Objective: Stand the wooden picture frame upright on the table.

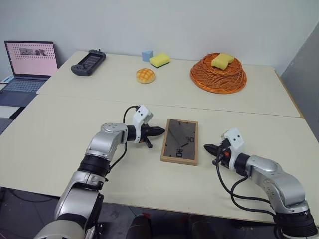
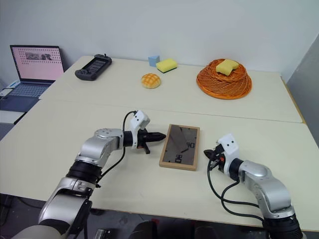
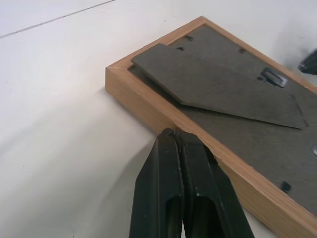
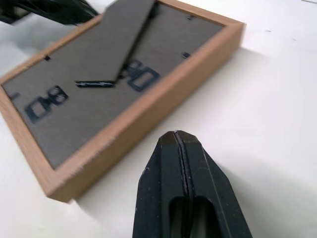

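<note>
Head views: a small rectangular light-wood picture frame [image 1: 180, 141] lies flat, dark grey back upward, on the near half of the large pale cream table [image 1: 60, 124], between the two arms. The left gripper [image 1: 158, 132], black fingers pressed together and holding nothing, points at the frame's left edge; the right gripper [image 1: 208, 148], likewise closed and empty, sits just beside its right edge. Far across the table's seam stand a black handheld console [image 1: 88, 62], a round golden bun [image 1: 145, 75], a blue cube [image 1: 146, 55], a yellow sponge [image 1: 159, 60] and an orange woven basket [image 1: 218, 73] holding what appears to be a second sponge. An open laptop [image 1: 30, 62] sits far left.

Left wrist view: shut fingertips [image 3: 184, 144] near or touching the frame's wooden rim; the fold-out stand [image 3: 208, 82] slightly raised.

Right wrist view: shut fingertips [image 4: 181, 148] apart from the frame.
</note>
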Robot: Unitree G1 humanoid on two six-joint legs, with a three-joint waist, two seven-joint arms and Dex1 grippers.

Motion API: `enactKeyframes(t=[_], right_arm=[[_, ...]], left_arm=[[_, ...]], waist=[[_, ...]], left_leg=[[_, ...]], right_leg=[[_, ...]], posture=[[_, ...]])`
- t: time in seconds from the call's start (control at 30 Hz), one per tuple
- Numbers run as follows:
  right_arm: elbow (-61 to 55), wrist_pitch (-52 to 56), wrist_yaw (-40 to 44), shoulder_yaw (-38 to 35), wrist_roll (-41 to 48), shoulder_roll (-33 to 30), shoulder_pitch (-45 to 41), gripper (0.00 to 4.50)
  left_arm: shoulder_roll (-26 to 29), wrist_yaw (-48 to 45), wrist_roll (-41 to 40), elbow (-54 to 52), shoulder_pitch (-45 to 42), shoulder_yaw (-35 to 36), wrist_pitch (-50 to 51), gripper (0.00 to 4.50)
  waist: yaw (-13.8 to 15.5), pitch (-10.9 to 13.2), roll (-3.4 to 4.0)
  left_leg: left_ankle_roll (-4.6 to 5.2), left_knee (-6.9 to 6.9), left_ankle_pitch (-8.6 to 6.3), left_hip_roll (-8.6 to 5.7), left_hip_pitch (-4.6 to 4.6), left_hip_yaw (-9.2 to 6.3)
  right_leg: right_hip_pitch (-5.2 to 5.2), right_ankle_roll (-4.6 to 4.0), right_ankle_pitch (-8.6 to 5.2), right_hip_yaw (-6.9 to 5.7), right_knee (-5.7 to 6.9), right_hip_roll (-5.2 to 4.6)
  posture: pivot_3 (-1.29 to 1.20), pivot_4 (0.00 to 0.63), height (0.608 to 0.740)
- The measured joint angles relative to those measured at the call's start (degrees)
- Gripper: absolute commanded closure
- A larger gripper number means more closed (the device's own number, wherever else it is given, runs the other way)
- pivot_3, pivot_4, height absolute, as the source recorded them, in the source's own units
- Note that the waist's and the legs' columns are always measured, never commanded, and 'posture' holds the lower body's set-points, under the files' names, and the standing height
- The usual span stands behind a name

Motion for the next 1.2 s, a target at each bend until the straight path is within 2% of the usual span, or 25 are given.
enactKeyframes(t=[0.17,0.23,0.27,0.3,0.4,0.5,0.63,0.8,1.03,1.13,1.2], right_arm=[[2.55,-2.03,1.54,-1.06,-0.02,-2.72,-0.31,4.50],[3.88,-2.97,2.48,-1.35,-0.02,-3.68,-0.38,4.50],[4.11,-3.26,2.64,-1.37,-0.02,-3.93,-0.37,4.50],[4.44,-3.55,2.86,-1.39,-0.03,-4.25,-0.39,4.50],[5.75,-4.83,3.57,-1.41,-0.18,-5.07,-0.39,4.50],[6.31,-5.61,3.66,-1.26,-0.53,-5.13,-0.58,4.50],[6.45,-6.22,3.45,-0.97,-0.56,-4.54,-1.25,4.50],[6.05,-6.17,3.45,-0.80,-0.44,-3.89,-1.15,4.50],[6.71,-6.19,3.74,-0.76,-0.54,-4.15,-1.80,4.50],[7.59,-6.24,4.34,-0.75,-0.59,-4.37,-2.12,4.50],[7.94,-6.28,4.67,-0.75,-0.82,-4.76,-2.12,4.50]], left_arm=[[6.75,-2.26,-5.10,-11.15,4.12,2.72,12.53,4.45],[8.92,-1.29,-10.74,-18.20,4.52,5.78,25.38,4.45],[9.26,-0.96,-12.05,-19.90,4.51,6.64,28.13,4.45],[9.48,-0.46,-13.59,-21.78,4.42,7.84,31.67,4.45],[7.61,3.67,-20.35,-26.94,3.98,14.03,51.29,4.45],[4.36,7.85,-24.52,-28.05,4.04,16.93,59.91,4.45],[1.66,20.60,-32.62,-22.72,3.87,22.01,62.16,4.45],[-0.22,38.48,-43.42,-11.55,-0.67,31.44,62.18,4.45],[-2.09,56.18,-60.52,-10.14,1.18,34.19,62.17,4.45],[-3.17,63.30,-68.77,-10.61,4.07,34.14,62.16,3.98],[-2.80,68.73,-76.11,-10.60,5.75,33.17,61.06,3.44]], waist=[[-0.23,0.00,0.00],[-0.22,0.00,0.00],[-0.22,0.00,0.00],[-0.23,0.00,0.00],[-0.23,0.00,0.00],[-0.20,0.00,0.00],[-0.42,0.00,0.00],[-0.25,0.00,-0.01],[-0.11,0.00,-0.01],[-0.13,0.00,-0.01],[-0.07,0.00,-0.01]], left_leg=[[0.00,0.01,0.00,0.02,0.00,-0.01],[0.00,0.01,0.00,0.02,-0.02,-0.03],[0.00,0.01,0.00,0.01,-0.02,-0.03],[0.01,0.01,0.00,0.00,-0.01,-0.03],[0.01,0.02,0.00,0.00,-0.01,-0.04],[0.00,0.03,0.00,0.00,-0.01,-0.06],[0.00,0.03,0.00,0.04,0.03,-0.08],[0.00,0.06,0.00,0.00,0.01,-0.09],[-0.03,0.06,0.02,0.00,0.02,-0.09],[-0.03,0.06,0.02,0.00,0.03,-0.09],[-0.03,0.07,0.02,-0.01,0.02,-0.09]], right_leg=[[0.00,0.00,0.00,0.00,0.00,0.00],[0.00,0.01,-0.01,-0.02,0.00,0.00],[0.02,0.01,-0.01,-0.02,0.00,-0.01],[0.03,0.02,-0.01,-0.02,-0.02,-0.01],[0.03,0.03,-0.02,-0.03,-0.01,-0.01],[0.02,0.03,-0.01,-0.05,0.00,-0.01],[0.02,0.01,-0.01,-0.05,0.06,0.00],[0.04,0.02,0.00,-0.05,0.05,-0.06],[0.05,0.01,0.00,-0.04,0.06,-0.10],[0.05,0.01,0.00,-0.04,0.07,-0.09],[0.05,0.02,0.00,-0.03,0.07,-0.09]], posture=[[0.00,0.150,0.740],[0.00,0.150,0.740],[0.00,0.150,0.740],[0.00,0.150,0.740],[0.00,0.150,0.740],[0.00,0.150,0.740],[0.00,0.150,0.740],[0.00,0.150,0.740],[0.00,0.150,0.740],[0.00,0.150,0.740],[0.00,0.150,0.740]])
